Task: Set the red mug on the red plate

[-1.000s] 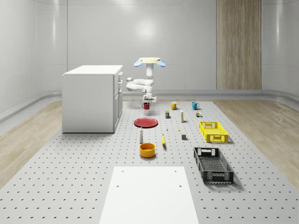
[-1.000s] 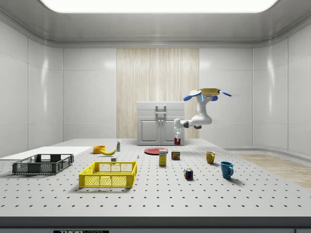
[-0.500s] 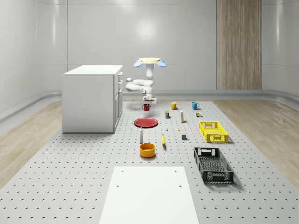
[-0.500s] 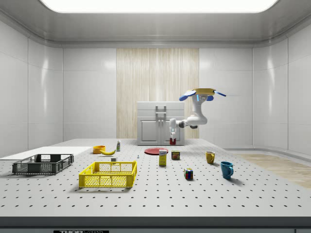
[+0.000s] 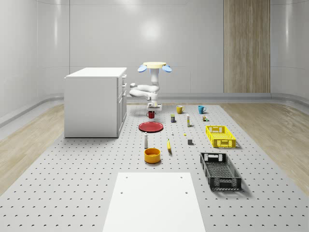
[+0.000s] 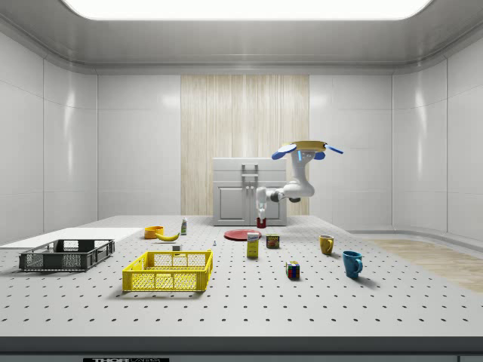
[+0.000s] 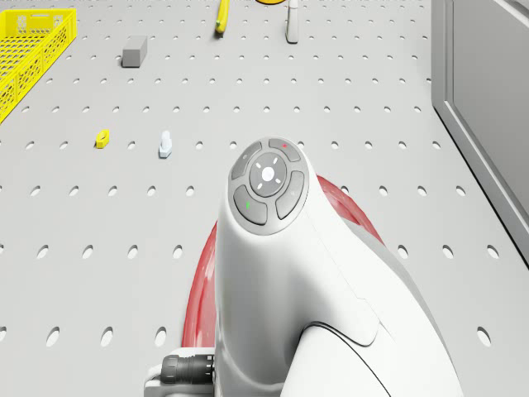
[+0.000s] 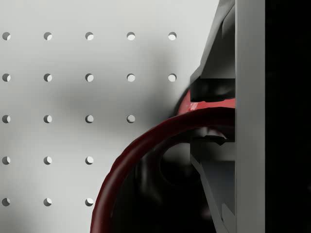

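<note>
Drone: the drone (image 5: 154,66) hovers above the perforated tabletop (image 5: 87,183), just past the far edge of the red plate (image 5: 151,126) and beside the white cabinet (image 5: 94,101); in the side view it hangs to the right of the plate with the arm (image 6: 290,187) bent down and toward that view's left.
Claw: the claw (image 5: 153,107) points down and is clamped on the rim of the red mug (image 5: 151,114); the wrist view shows one finger (image 8: 214,87) on the outside of the dark red rim (image 8: 146,145) and another inside it, so the mug wall is pinched between them.
Why held so: a rim pinch keeps the mug upright and hanging below the wrist, which I judge suits lowering it flat onto a dish.
Mug relative to claw: directly under it, open mouth facing up into the wrist camera, touching both fingers.
Mug relative to plate: in the whole-scene view it sits above and slightly behind the plate, apart from it; the side view puts it just to the right of the plate (image 6: 242,235) and a little higher.
Drone view: the plate's red edge (image 7: 201,281) curves out from under the arm's wrist housing (image 7: 269,182).
Stage: carry nearly over the target, by my reading; the mug is not yet set down.
</note>
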`<state>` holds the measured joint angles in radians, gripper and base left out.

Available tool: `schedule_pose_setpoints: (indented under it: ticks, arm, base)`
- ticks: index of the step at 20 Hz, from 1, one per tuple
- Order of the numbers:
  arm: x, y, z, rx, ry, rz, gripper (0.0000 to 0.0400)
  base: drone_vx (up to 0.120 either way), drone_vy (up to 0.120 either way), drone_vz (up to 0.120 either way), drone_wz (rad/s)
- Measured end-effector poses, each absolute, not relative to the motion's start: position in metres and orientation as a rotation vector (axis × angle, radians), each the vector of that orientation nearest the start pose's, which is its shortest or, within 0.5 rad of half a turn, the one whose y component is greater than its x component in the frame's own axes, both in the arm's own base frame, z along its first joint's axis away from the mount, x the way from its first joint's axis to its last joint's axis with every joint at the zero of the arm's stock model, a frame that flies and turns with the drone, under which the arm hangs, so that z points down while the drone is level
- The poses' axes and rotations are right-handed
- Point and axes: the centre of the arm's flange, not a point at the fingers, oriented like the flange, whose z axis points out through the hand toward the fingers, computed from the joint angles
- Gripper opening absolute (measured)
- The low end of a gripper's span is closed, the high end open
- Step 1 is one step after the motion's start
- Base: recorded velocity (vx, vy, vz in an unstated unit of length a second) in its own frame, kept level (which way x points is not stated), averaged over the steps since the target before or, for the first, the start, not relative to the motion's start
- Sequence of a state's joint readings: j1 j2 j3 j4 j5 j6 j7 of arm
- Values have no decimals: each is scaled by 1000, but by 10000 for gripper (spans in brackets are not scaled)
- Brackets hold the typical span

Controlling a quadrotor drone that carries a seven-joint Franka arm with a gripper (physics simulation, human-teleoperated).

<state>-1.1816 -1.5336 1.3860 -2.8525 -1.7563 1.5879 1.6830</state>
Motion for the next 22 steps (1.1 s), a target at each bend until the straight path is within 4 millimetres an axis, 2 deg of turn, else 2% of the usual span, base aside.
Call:
schedule_pose_setpoints:
  ticks: [3, 11, 14, 22]
  arm:
    - [313, 4, 489, 1, -2, 786, 100]
    - [313, 4, 489, 1, -2, 786, 100]
    - [313, 4, 489, 1, -2, 786, 100]
    - [313, 4, 489, 1, -2, 786, 100]
  base:
    - [120, 0, -53, 0]
    - [120, 0, 0, 0]
    - [120, 0, -107, 0]
    - [120, 0, 0, 0]
